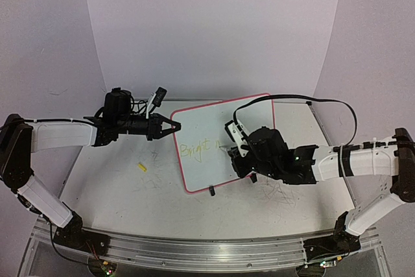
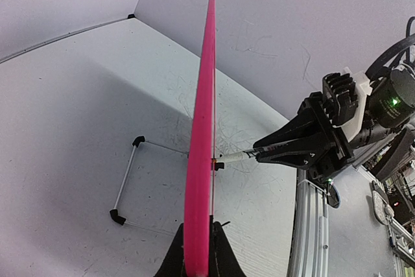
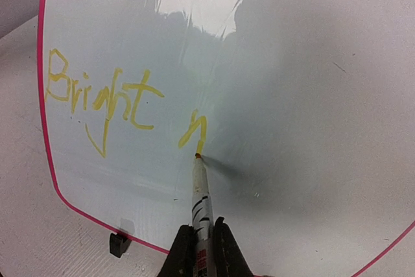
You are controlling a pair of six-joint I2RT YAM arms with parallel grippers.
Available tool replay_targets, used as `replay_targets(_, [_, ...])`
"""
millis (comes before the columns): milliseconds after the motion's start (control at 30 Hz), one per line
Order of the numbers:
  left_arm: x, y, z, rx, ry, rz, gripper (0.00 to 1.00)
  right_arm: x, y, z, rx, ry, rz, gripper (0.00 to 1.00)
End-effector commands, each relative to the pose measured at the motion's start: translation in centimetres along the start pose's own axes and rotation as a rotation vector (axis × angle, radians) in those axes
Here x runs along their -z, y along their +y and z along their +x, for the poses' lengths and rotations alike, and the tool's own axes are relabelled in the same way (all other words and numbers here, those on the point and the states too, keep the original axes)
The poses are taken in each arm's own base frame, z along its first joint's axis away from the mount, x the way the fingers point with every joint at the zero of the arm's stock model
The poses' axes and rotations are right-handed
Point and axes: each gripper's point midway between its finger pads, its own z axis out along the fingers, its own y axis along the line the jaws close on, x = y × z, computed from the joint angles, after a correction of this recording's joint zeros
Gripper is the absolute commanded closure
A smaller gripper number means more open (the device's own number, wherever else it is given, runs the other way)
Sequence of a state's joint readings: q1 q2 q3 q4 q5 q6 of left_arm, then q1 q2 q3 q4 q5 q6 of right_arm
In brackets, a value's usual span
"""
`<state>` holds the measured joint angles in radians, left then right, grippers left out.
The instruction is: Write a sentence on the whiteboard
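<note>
Whiteboard (image 1: 217, 131) at centre of worktop (image 1: 110, 189), raised on edge rather than lying flat; pink rim seen edge-on in left wrist view. Wire stand (image 2: 126, 183) with black feet sits on the worktop just beside the board's back face

Left tool (image 2: 198, 254) clamped on the board's left rim, one finger on each side of the pink edge. Right tool (image 3: 198, 251) closed on a marker (image 3: 201, 192); barrel points away from the fingers, yellow tip touching the white face

Sentence (image 3: 104, 98) only part written: "Bright" in yellow near the board's left side, then the first strokes of a next letter, ending at the marker tip. Letters faint in the top view, clear in the right wrist view. Glare patch on the upper part of the board

Small black clip (image 3: 118, 243) at the lower rim, below "Bright". Small yellow piece (image 1: 141, 167) lies on the worktop left of the board, apart from it. Grey scribble marks (image 1: 279, 192) on the worktop under the right arm
</note>
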<state>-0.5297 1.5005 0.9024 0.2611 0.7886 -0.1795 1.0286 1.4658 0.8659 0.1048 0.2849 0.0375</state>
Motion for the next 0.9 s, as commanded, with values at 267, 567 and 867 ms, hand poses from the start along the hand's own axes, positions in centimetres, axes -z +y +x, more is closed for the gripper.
replay_targets(267, [-0.1, 0.7, 0.8, -0.127, 0.027, -0.057, 1.00, 0.5, -1.7, -4.9, -0.038, -0.126, 0.084, 1.00])
replay_targets(567, [-0.1, 0.6, 0.7, -0.129, 0.028, -0.056, 1.00, 0.9, -2.1, -3.3, -0.055, -0.080, 0.094, 1.00])
replay_targets(867, [-0.1, 0.7, 0.8, -0.129, 0.029, -0.057, 1.00, 0.7, -1.3, -1.3, -0.047, -0.030, 0.053, 1.00])
